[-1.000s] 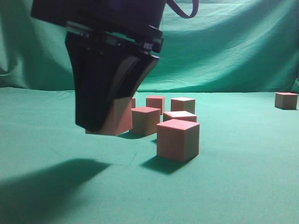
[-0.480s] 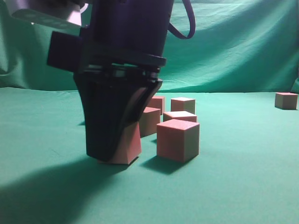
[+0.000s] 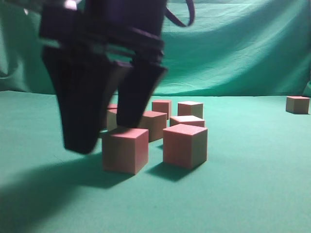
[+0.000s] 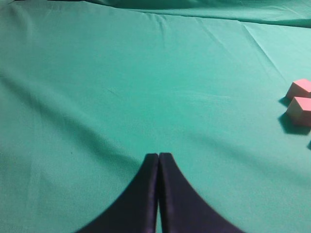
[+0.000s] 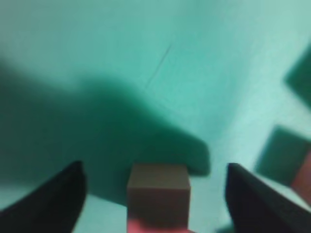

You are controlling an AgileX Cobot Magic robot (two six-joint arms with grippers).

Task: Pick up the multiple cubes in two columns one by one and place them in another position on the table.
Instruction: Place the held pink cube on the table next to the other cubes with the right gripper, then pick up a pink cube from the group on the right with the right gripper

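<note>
Right claw (image 3: 104, 133), jaws spread wide and holding nothing, straddles the freed cube (image 3: 125, 149); lifting crooked could, seemingly, nudge it into its neighbour (image 3: 185, 145).

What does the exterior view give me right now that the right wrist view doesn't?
Exterior only: the cluster of cubes behind the front pair, a lone cube far right, and the green backdrop. Right wrist only: a look down between the right pincer fingers, open with clear gaps on both sides of the cube. Both: the just-placed cube resting on the table, the pincer open around it.
</note>
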